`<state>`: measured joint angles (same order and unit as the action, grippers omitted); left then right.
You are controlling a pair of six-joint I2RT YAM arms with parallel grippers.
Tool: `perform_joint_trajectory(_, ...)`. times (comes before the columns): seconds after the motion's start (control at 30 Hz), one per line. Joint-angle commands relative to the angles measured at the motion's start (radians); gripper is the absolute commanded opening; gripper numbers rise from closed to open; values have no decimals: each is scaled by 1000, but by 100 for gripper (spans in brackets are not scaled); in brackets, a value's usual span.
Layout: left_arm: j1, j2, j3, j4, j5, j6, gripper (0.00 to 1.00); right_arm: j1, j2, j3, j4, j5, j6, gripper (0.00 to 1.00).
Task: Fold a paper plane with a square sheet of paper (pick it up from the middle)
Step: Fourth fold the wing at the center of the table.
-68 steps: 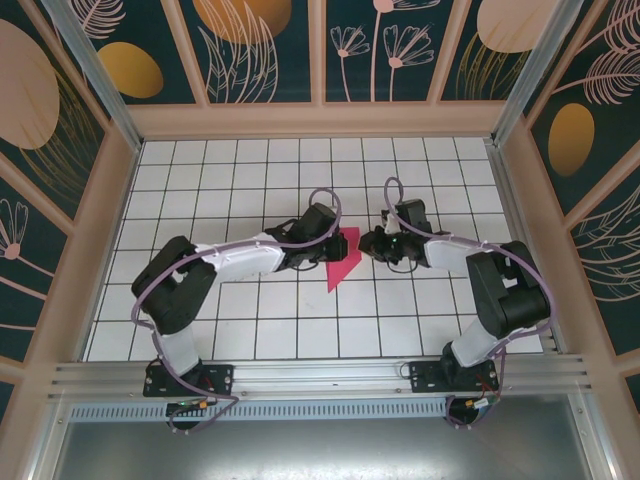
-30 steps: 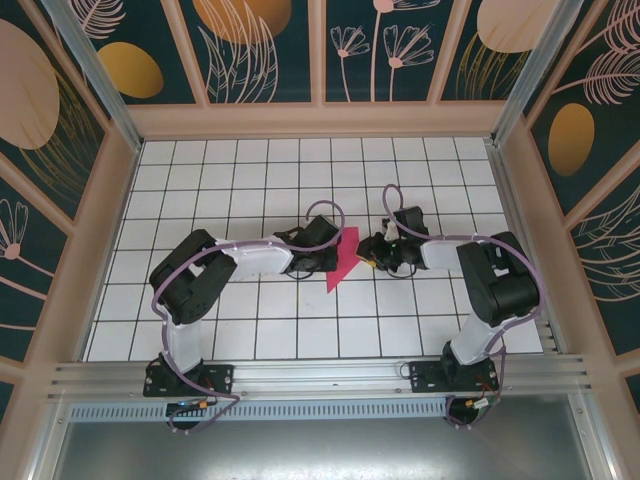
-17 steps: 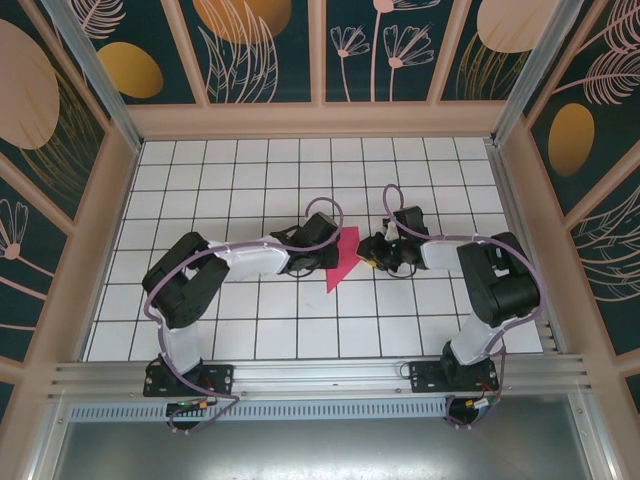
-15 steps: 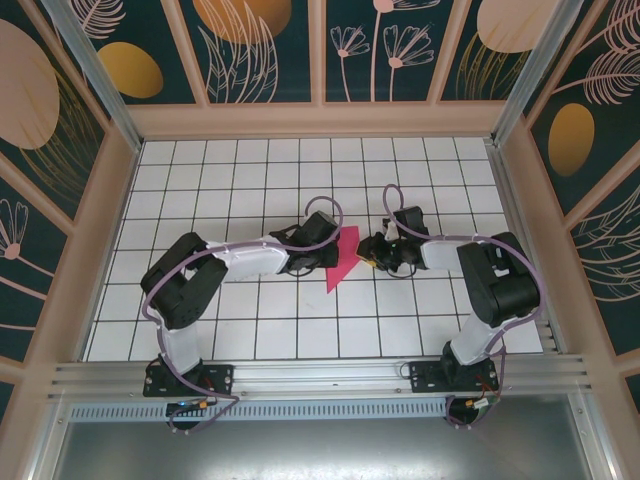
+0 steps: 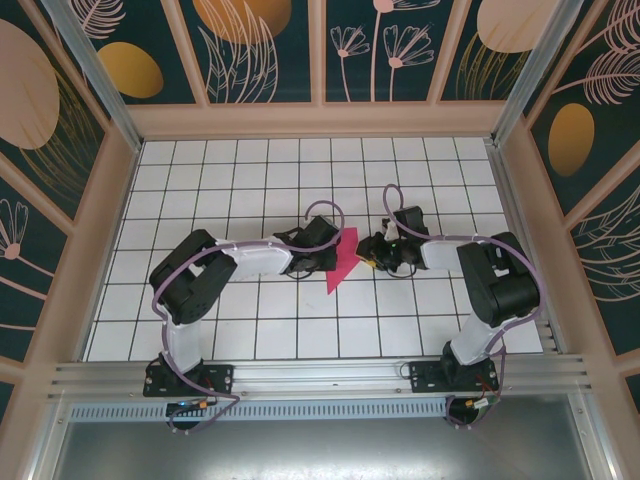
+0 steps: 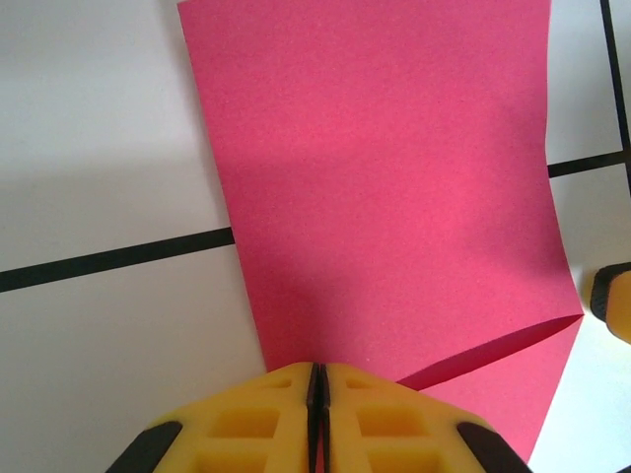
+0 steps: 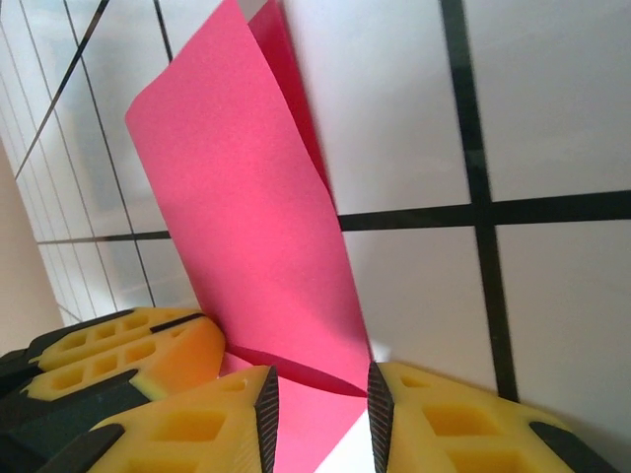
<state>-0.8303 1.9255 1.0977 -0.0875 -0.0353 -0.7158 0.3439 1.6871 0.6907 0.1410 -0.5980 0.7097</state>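
The sheet of paper point(image 5: 341, 263), magenta-pink and folded into a narrow pointed shape, lies on the white grid table between both grippers. My left gripper point(image 5: 328, 256) presses at its left edge. In the left wrist view the jaws of the left gripper point(image 6: 317, 371) are shut, with the paper point(image 6: 394, 197) running in under and between the pads. My right gripper point(image 5: 367, 253) sits at the paper's right side. In the right wrist view the right gripper point(image 7: 320, 396) is open around a raised, curled flap of the paper point(image 7: 251, 236). The left gripper's yellow fingers point(image 7: 128, 345) show beside it.
The white tiled table point(image 5: 250, 180) is boxed in by wooden-framed walls point(image 5: 320, 118) on the far, left and right sides. An aluminium rail point(image 5: 320, 375) runs along the near edge by the arm bases. A tip of the right gripper's yellow finger point(image 6: 613, 302) shows by the fold.
Since 2.3 s ago both grippers have lowered onto the paper. Over the last second the left arm's elbow shifted slightly; the paper stays in place.
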Motion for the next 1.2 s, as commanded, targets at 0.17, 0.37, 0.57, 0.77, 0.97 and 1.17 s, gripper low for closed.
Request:
perform_joint_trajectory(0.17,1,1,-8,-28,0,5,15,1,-25,1,-1,8,5,33)
perform_joint_trajectory(0.37,0,-71,-27,24,7,16,18,2,-29,0,-37,66,4,33)
perform_joint_trajectory(0.57,1,-77,-25,27,9,18,19,8,-11,3,-2,11,11,33)
perform_joint_trajectory(0.77,0,-69,-24,16,2,13,19,19,-3,7,19,-16,14,33)
perform_joint_trajectory(0.97,2,-59,-27,8,-5,9,19,23,-4,9,43,-41,13,33)
perform_joint_trajectory(1.17,0,-58,-19,1,-9,6,19,39,-20,1,91,-99,-53,33)
